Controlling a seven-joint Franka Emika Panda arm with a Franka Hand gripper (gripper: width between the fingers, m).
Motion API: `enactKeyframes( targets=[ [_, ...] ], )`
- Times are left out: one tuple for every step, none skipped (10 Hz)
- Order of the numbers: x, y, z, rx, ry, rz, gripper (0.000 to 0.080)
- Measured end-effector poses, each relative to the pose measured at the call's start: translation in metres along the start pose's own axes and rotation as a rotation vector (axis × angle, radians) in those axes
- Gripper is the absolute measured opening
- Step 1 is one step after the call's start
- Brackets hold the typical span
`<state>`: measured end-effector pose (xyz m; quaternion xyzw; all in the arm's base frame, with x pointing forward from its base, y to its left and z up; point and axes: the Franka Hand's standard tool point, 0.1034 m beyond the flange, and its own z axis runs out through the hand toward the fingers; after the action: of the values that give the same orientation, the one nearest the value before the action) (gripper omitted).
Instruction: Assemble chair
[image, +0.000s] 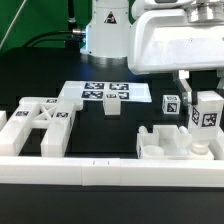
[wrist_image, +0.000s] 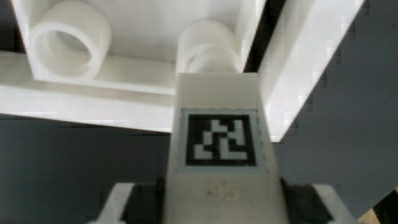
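Observation:
My gripper (image: 205, 100) is at the exterior view's right, shut on a long white chair block (image: 207, 120) with a square tag. It holds the block upright, just above the right end of a white chair part with raised walls (image: 160, 142). In the wrist view the block (wrist_image: 219, 130) runs out from between my fingers (wrist_image: 132, 200), and my gripper (wrist_image: 219, 208) is closed on its sides. Its far end is near a white part with two round sockets (wrist_image: 71, 50). The X-braced frame (image: 38, 127) lies at the exterior view's left.
The marker board (image: 105, 92) lies at the back middle. A small white cube (image: 112, 107) stands in front of it, and a tagged cube (image: 171, 103) stands to its right. A long low white border rail (image: 110, 172) runs along the front.

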<state>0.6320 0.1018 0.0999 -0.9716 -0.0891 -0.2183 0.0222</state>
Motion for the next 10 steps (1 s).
enactKeyframes(
  targets=[
    [0.0,0.001,0.001,-0.001,0.004,-0.003,0.0287],
    [-0.002,0.001,0.004,-0.002,0.001,-0.003,0.0287],
    [-0.002,0.0,0.006,-0.001,0.0,-0.005,0.0287],
    [-0.005,-0.001,0.008,0.0,-0.005,-0.006,0.0287],
    [-0.008,-0.001,0.011,0.0,-0.009,-0.006,0.0287],
    [-0.009,-0.001,0.013,-0.001,-0.004,-0.006,0.0287],
    [-0.007,0.0,0.014,-0.004,0.018,-0.005,0.0287],
    [-0.007,0.0,0.014,-0.006,0.027,-0.005,0.0287],
    [-0.007,0.0,0.014,-0.006,0.026,-0.005,0.037],
    [-0.007,0.0,0.014,-0.006,0.026,-0.005,0.037]
  ],
)
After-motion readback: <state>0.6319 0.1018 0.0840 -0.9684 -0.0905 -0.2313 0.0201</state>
